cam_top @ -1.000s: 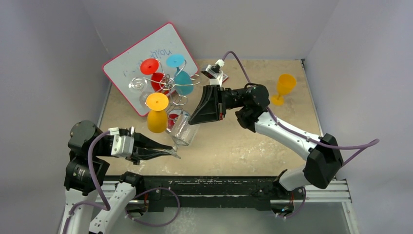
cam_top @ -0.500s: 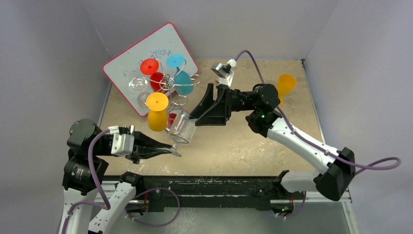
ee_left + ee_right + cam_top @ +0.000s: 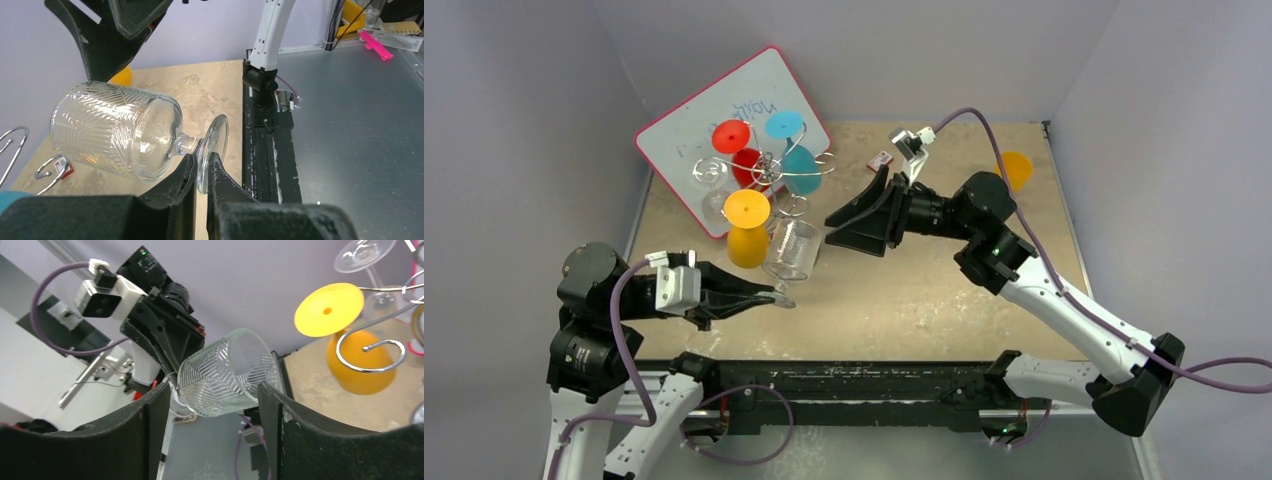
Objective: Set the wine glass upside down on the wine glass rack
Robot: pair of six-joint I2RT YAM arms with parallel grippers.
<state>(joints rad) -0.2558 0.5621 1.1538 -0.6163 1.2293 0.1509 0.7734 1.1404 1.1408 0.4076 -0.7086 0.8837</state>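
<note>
- Left pincer (image 3: 201, 172): clenched on the foot of the clear wine glass (image 3: 117, 131), with the thin disc nipped edge-on between the two fingers.
- The glass lies almost on its side, held off the worktop (image 3: 924, 290). Its ribbed bowl points away from the pincer, toward the rack (image 3: 769, 172).
- In the top view the bowl sits just beside the yellow glass (image 3: 746, 240) hanging upside down on the rack. Whether the two touch, I cannot tell.
- Right pincer (image 3: 836, 230): released, fingers spread wide and holding nothing. It is near the bowl's mouth but apart from it.
- The rack's base is mostly hidden behind the held glass's bowl, and the whiteboard (image 3: 686, 125) behind is partly covered.
- Only the cup of the orange glass (image 3: 1016, 168) at the far right shows; the right arm hides the rest.
</note>
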